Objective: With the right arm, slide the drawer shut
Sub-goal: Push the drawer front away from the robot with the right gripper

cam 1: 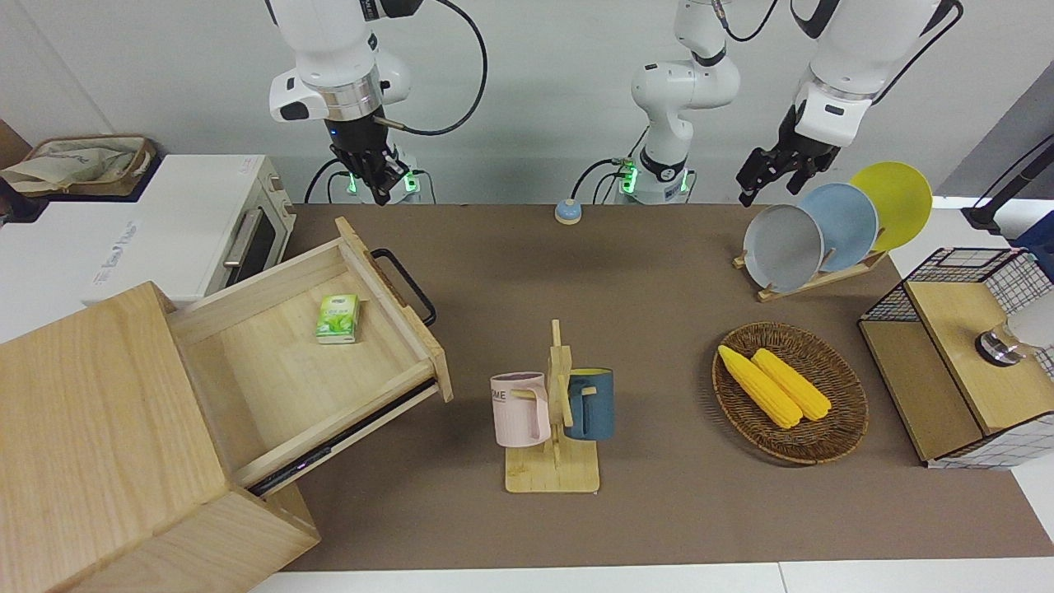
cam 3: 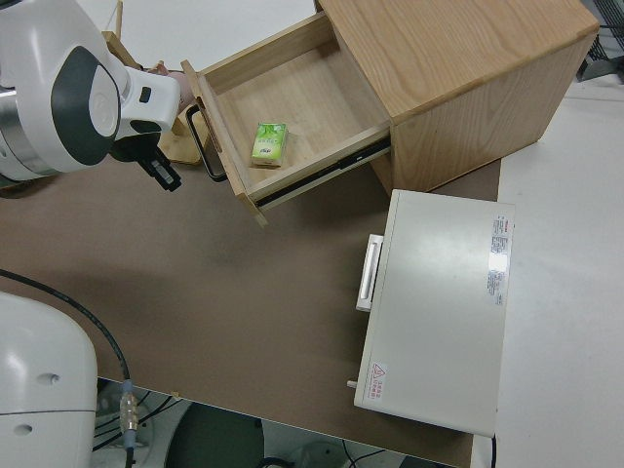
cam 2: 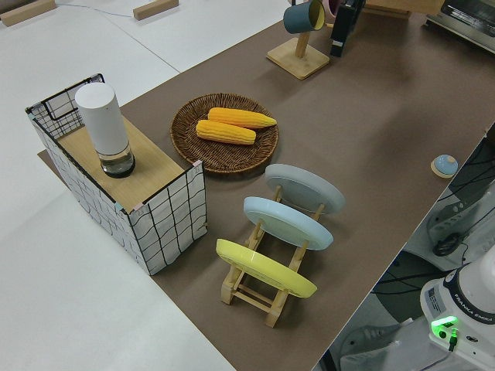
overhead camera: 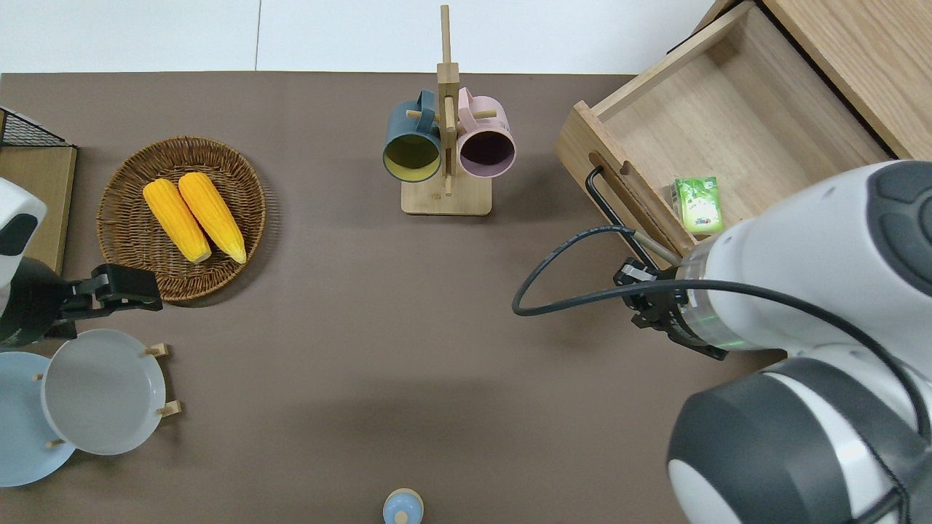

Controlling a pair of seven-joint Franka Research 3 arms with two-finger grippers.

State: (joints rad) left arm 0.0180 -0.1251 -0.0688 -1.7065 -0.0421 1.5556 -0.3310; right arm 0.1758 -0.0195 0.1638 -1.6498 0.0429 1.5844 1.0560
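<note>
At upper left of the front view, the right gripper [cam 1: 372,177] hangs near the open drawer's [cam 1: 313,362] handle [cam 1: 405,284], apparently to push, jaws shut.

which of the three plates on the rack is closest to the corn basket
The grey plate, at the end of the wooden rack toward the wicker basket. The blue plate sits in the middle slot; the yellow plate is at the other end.
</note>
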